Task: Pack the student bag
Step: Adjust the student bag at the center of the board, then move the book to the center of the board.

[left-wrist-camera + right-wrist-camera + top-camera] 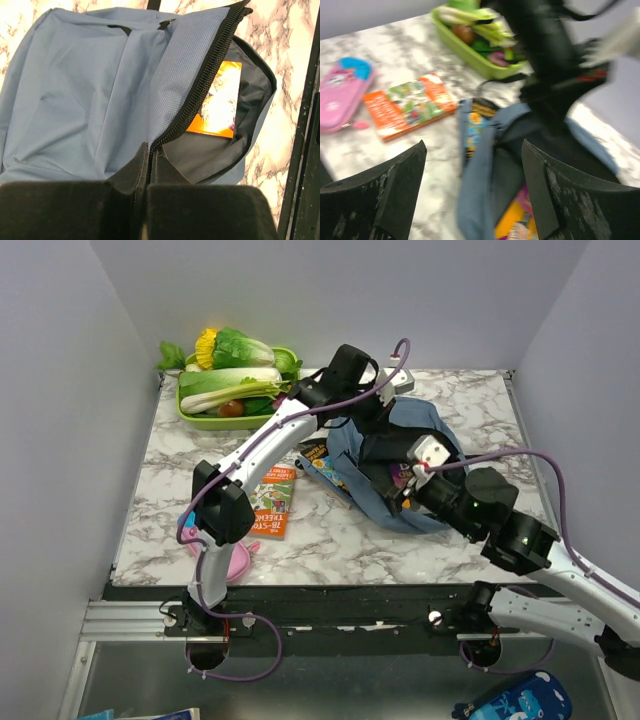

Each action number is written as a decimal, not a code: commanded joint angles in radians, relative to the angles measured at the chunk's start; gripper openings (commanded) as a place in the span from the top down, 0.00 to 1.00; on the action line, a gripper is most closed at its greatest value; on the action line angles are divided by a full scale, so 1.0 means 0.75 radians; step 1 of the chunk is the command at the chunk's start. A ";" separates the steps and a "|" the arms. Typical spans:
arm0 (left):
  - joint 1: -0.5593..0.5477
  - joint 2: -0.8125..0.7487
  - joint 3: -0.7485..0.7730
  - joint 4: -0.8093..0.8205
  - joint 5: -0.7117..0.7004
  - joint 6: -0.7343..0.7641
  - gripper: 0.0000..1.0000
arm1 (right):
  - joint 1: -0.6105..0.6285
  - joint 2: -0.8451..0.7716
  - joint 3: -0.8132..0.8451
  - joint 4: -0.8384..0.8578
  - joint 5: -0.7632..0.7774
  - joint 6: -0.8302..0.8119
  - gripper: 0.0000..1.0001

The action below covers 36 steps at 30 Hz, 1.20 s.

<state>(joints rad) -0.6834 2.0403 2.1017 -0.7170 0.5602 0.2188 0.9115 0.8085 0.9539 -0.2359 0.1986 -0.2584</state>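
The dusty-blue student bag (440,430) lies at mid-table with its main opening unzipped. My left gripper (378,418) is shut on the zipper edge of the bag's flap (190,75) and holds it up; its tips (150,150) pinch the zipper. An orange-yellow book (217,100) lies inside against the dark lining. My right gripper (403,490) is open and empty just above the bag's opening; in its own view (473,145) the bag (485,190) and the book inside (520,225) lie between the spread fingers.
An orange book (272,502) lies on the marble left of the bag, and another book (318,458) sticks out from under its edge. A pink pencil case (238,560) sits near the left arm's base. A green tray (200,420) of vegetables stands far left. A dark-blue pouch (515,700) lies below the table edge.
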 commanded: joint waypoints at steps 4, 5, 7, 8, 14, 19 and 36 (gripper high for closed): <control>-0.023 0.096 0.182 0.005 0.012 -0.026 1.00 | 0.339 0.253 -0.147 0.003 -0.008 0.187 0.16; -0.026 0.100 0.184 0.001 0.014 -0.028 1.00 | 0.355 0.314 -0.121 0.016 0.005 0.187 0.17; -0.032 0.096 0.174 0.003 0.026 -0.028 1.00 | 0.388 0.517 -0.084 0.038 0.113 0.179 0.21; -0.034 0.094 0.170 0.005 0.026 -0.026 1.00 | 0.390 0.588 -0.027 0.043 0.138 0.177 0.23; -0.034 0.086 0.184 -0.015 0.055 -0.009 1.00 | 0.386 0.946 -0.020 0.414 0.428 0.087 0.27; -0.036 0.063 0.155 -0.016 0.069 -0.003 1.00 | 0.358 1.135 0.035 0.613 0.484 0.034 0.28; -0.036 0.043 0.139 -0.003 0.049 0.001 1.00 | 0.096 1.307 0.199 0.662 0.306 0.071 0.51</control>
<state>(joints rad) -0.7013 2.1094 2.1986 -0.7422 0.5797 0.2199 1.0035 1.7203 1.0473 0.2501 0.4759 -0.2066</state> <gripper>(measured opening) 0.021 0.513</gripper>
